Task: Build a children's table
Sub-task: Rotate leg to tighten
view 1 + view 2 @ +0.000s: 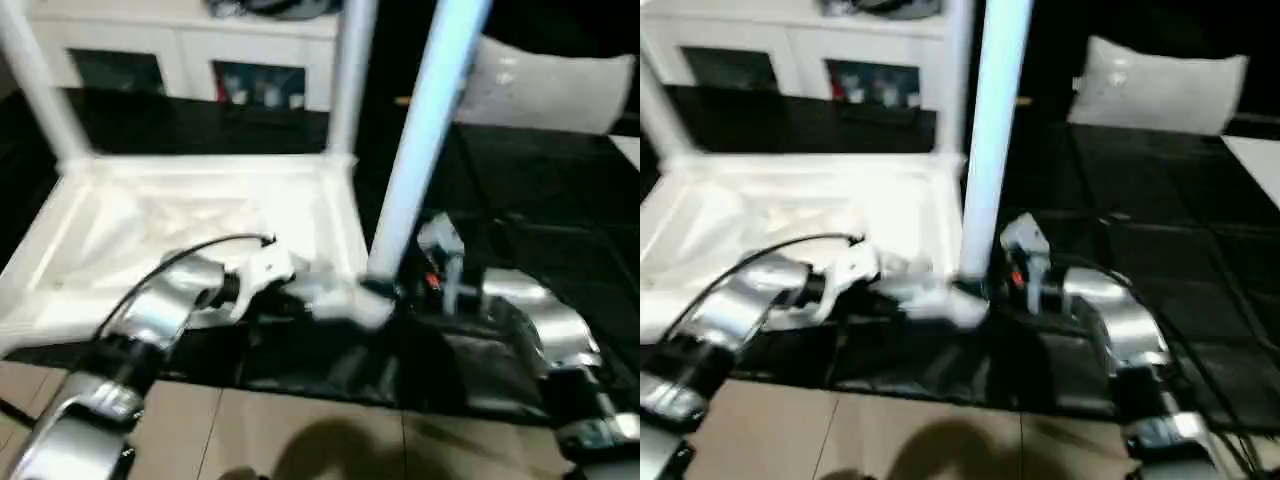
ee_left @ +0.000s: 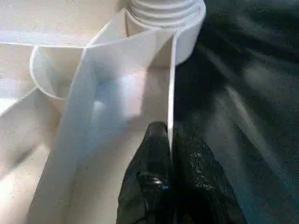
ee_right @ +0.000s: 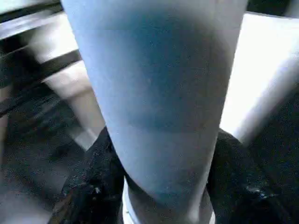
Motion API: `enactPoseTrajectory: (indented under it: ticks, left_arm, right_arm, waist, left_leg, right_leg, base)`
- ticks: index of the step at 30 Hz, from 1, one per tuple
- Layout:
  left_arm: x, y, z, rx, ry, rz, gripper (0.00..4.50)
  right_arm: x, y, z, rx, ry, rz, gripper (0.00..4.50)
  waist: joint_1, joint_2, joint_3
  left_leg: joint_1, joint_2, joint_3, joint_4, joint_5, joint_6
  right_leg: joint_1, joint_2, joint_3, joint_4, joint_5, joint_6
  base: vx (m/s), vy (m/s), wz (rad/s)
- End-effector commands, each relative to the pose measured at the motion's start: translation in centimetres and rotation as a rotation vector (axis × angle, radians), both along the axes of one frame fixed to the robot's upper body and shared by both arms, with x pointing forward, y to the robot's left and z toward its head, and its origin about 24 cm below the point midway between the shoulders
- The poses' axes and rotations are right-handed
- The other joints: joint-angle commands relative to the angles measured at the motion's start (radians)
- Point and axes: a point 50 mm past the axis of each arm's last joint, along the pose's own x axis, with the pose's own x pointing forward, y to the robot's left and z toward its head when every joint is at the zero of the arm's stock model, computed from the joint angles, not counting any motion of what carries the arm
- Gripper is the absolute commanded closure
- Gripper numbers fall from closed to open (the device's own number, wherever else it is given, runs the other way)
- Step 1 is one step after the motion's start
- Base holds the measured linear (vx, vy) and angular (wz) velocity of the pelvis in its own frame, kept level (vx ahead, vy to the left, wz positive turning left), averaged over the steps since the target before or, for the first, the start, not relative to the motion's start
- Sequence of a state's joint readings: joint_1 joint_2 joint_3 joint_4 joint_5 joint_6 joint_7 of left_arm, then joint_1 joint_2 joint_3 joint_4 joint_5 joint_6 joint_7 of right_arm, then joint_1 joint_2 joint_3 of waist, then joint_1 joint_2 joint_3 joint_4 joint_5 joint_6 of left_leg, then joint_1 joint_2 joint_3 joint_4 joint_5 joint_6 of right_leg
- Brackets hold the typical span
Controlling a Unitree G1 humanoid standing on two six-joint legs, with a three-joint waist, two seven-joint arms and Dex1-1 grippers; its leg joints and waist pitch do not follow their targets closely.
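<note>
The children's table top (image 1: 200,230) lies upside down on a black mat, ribbed underside up. Two white legs (image 1: 30,80) (image 1: 350,80) stand upright in its far corners. A third leg (image 1: 425,130) stands a little tilted at the near right corner, its threaded base (image 2: 163,9) in the corner socket. My right gripper (image 1: 402,283) is shut on this leg low down, one black finger (image 3: 93,172) on each side of it. My left gripper (image 2: 169,140) is shut on the thin rim wall of the table top right beside that socket.
A white cabinet (image 1: 180,50) with glass doors stands behind the table top. A grey cushion (image 1: 550,85) lies at the back right. The black mat (image 1: 540,190) stretches to the right, and tan floor tiles (image 1: 300,440) run along the front. A black cable (image 1: 200,250) arcs over my left forearm.
</note>
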State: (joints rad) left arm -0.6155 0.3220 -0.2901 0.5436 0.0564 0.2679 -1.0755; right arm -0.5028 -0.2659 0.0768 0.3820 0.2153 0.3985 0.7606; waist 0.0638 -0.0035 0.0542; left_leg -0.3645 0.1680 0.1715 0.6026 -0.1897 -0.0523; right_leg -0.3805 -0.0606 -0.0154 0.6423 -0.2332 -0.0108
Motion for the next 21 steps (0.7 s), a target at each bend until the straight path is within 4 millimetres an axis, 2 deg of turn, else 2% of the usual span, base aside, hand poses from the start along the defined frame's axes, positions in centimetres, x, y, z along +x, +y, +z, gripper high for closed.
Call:
enactPoseTrajectory:
  ticks: [1,3,4,5,6,9,11,15,16,17,18,20,21]
  left_arm:
    - [0.4,-2.0,0.3,-0.056,-0.014,0.038,4.50]
    - [0.8,-2.7,0.4,-0.070,-0.024,0.081,4.50]
    - [1.3,-3.6,0.6,-0.077,-0.037,0.131,4.50]
    - [1.6,-4.0,0.7,-0.070,-0.049,0.152,4.50]
    - [1.7,-4.3,0.7,-0.047,-0.068,0.163,4.50]
    - [1.9,-4.4,0.5,-0.002,-0.103,0.160,4.50]
    - [2.0,-4.3,0.4,0.006,-0.114,0.164,4.50]
    - [1.7,-3.1,0.0,0.050,-0.132,0.116,4.50]
    - [1.7,-3.0,-0.1,0.052,-0.132,0.114,4.50]
    - [1.5,-2.5,-0.2,0.056,-0.153,0.064,4.50]
    - [1.5,-2.5,-0.2,0.056,-0.153,0.064,4.50]
    - [0.8,-1.7,-0.4,0.057,-0.158,-0.018,4.50]
    - [0.8,-1.7,-0.4,0.057,-0.157,-0.020,4.50]
  right_arm:
    - [0.2,1.0,-1.5,-0.028,0.082,-0.096,2.50]
    - [0.4,1.6,-1.5,-0.026,0.078,-0.152,2.50]
    - [0.7,2.3,-1.4,-0.017,0.053,-0.210,2.50]
    - [0.7,2.9,-1.2,0.005,0.038,-0.229,2.50]
    - [0.7,3.4,-1.0,0.045,0.013,-0.235,1.96]
    - [0.3,3.9,-0.6,0.109,-0.017,-0.223,1.79]
    - [0.1,3.8,-0.4,0.132,-0.029,-0.209,1.49]
    - [-0.5,1.6,-0.3,0.165,-0.081,-0.163,1.28]
    - [-0.5,1.5,-0.3,0.168,-0.085,-0.162,1.02]
    - [-0.9,0.6,-0.1,0.132,-0.119,-0.078,0.93]
    - [-0.9,0.6,-0.1,0.132,-0.119,-0.078,0.88]
    - [-1.6,-1.0,0.0,0.044,-0.143,0.074,0.70]
    - [-1.6,-1.0,0.0,0.043,-0.143,0.078,0.70]
  waist:
    - [0.002,-0.004,-0.051]
    - [0.001,-0.005,-0.051]
    - [0.002,-0.005,-0.052]
    - [0.004,-0.001,-0.055]
    - [0.004,-0.003,-0.056]
    - [0.011,0.001,-0.061]
    - [0.014,0.003,-0.064]
    - [0.025,0.000,-0.061]
    - [0.025,0.000,-0.060]
    - [0.024,0.005,-0.057]
    - [0.024,0.001,-0.058]
    - [0.024,-0.001,-0.058]
    - [0.023,-0.002,-0.058]
  left_leg:
    - [0.012,0.051,-0.027,-0.088,-0.259,-0.040]
    - [0.012,0.051,-0.023,-0.086,-0.245,-0.029]
    - [0.008,0.050,-0.022,-0.085,-0.225,-0.021]
    - [0.011,0.048,-0.019,-0.082,-0.209,-0.018]
    - [0.009,0.048,-0.019,-0.082,-0.201,-0.016]
    - [0.005,0.052,-0.019,-0.081,-0.151,0.010]
    - [0.006,0.052,-0.019,-0.081,-0.115,0.029]
    - [0.007,0.055,-0.016,-0.082,-0.151,0.039]
    - [0.005,0.055,-0.017,-0.083,-0.152,0.039]
    - [0.005,0.055,-0.019,-0.086,-0.177,0.034]
    - [0.005,0.056,-0.017,-0.084,-0.186,0.033]
    - [0.004,0.056,-0.018,-0.083,-0.181,0.035]
    - [0.001,0.055,-0.018,-0.082,-0.177,0.038]
  right_leg:
    - [0.029,-0.083,0.036,-0.104,-0.333,-0.176]
    - [0.026,-0.081,0.040,-0.105,-0.284,-0.182]
    - [0.030,-0.081,0.040,-0.104,-0.257,-0.183]
    - [0.025,-0.080,0.041,-0.105,-0.232,-0.183]
    - [0.028,-0.080,0.040,-0.103,-0.216,-0.184]
    - [0.035,-0.077,0.037,-0.093,-0.071,-0.201]
    - [0.039,-0.075,0.033,-0.086,0.016,-0.219]
    - [0.041,-0.079,0.036,-0.092,-0.010,-0.218]
    - [0.040,-0.080,0.035,-0.093,-0.022,-0.217]
    - [0.040,-0.080,0.034,-0.099,-0.061,-0.214]
    - [0.042,-0.080,0.034,-0.100,-0.074,-0.212]
    - [0.044,-0.082,0.034,-0.101,-0.089,-0.208]
    - [0.046,-0.082,0.035,-0.100,-0.088,-0.208]
  base:
    - [0.000,0.000,0.00]
    - [0.000,0.000,0.00]
    - [0.000,0.000,0.00]
    - [0.000,0.000,0.00]
    - [0.000,0.000,0.00]
    - [0.000,0.000,0.00]
    - [0.000,0.000,0.00]
    - [0.000,0.000,0.00]
    - [0.000,0.000,0.00]
    - [0.000,0.000,0.00]
    - [0.000,0.000,0.00]
    - [0.000,0.000,0.00]
    - [0.000,0.000,0.00]
